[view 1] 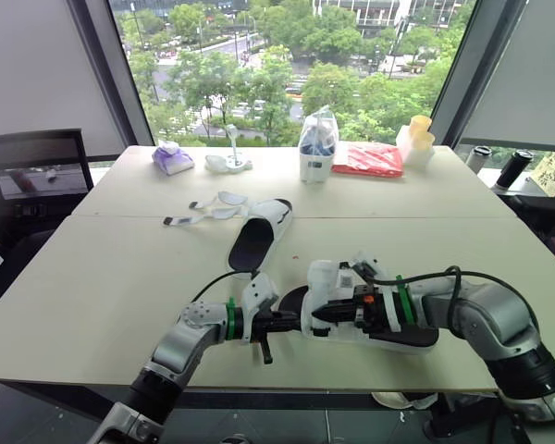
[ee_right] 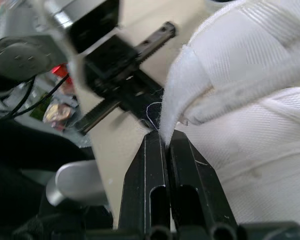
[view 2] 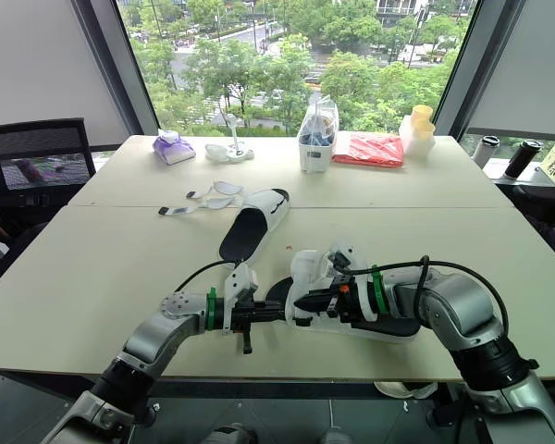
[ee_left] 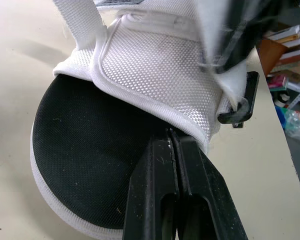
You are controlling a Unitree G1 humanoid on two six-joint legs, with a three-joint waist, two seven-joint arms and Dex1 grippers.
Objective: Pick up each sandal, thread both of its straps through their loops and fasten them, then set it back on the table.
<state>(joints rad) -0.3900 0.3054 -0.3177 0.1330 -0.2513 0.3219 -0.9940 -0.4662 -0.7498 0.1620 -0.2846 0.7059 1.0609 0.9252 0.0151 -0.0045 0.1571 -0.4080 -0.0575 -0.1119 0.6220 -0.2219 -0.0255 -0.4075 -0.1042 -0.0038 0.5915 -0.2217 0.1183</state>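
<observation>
The near sandal [view 1: 331, 281], white mesh with a black footbed, lies by the table's front edge between my two grippers. My left gripper [view 1: 294, 322] is shut on the rim of its white upper [ee_left: 155, 70], just over the black footbed [ee_left: 90, 165]. From the other side my right gripper [view 1: 317, 315] is shut on the tip of a white strap [ee_right: 171, 112]. The second sandal [view 1: 259, 236] rests at the middle of the table, its straps [view 1: 213, 205] lying loose to its left.
Along the table's far edge stand a purple pack [view 1: 172, 159], a small white object [view 1: 229, 162], a white container with a bag [view 1: 316, 148], a red packet [view 1: 368, 159] and yellow cups [view 1: 418, 137]. A black chair [view 1: 32, 176] sits at the left.
</observation>
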